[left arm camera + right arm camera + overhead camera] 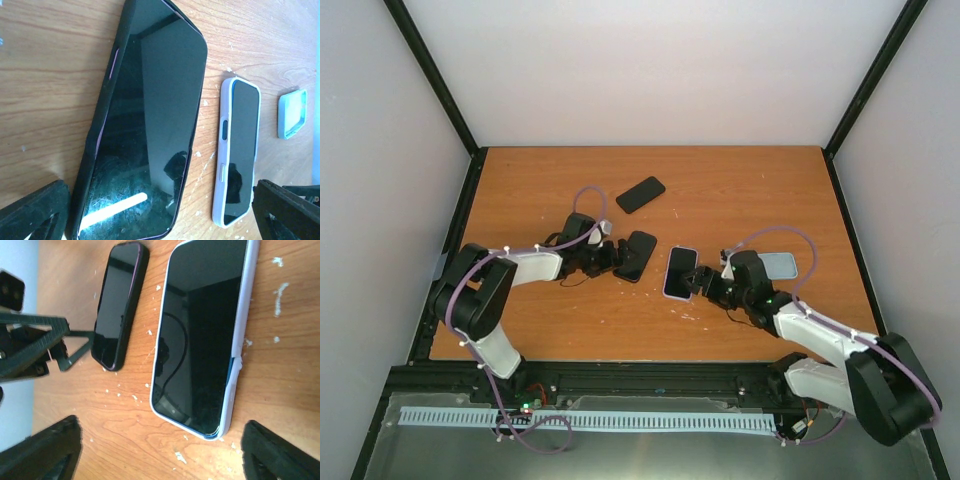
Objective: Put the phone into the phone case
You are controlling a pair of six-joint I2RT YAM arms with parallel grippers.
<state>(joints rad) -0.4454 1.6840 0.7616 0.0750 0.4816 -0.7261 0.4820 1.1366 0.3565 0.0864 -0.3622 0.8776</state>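
A phone in a white case [680, 272] lies flat mid-table, screen up; in the right wrist view [202, 335] a blue phone edge shows along the case's right side and near corner. My right gripper [705, 283] is open, its fingers [280, 455] apart just short of that phone's near end. A phone in a black case [636, 256] lies to its left, and fills the left wrist view [145, 125]. My left gripper [605, 258] is open, its fingers [30, 215] on either side of the black phone's near end. Neither gripper holds anything.
A second black phone or case [640, 194] lies farther back. A light blue empty case [780, 265] lies right of the right gripper, also seen in the left wrist view [292, 112]. White specks dot the wood. The two grippers face each other closely.
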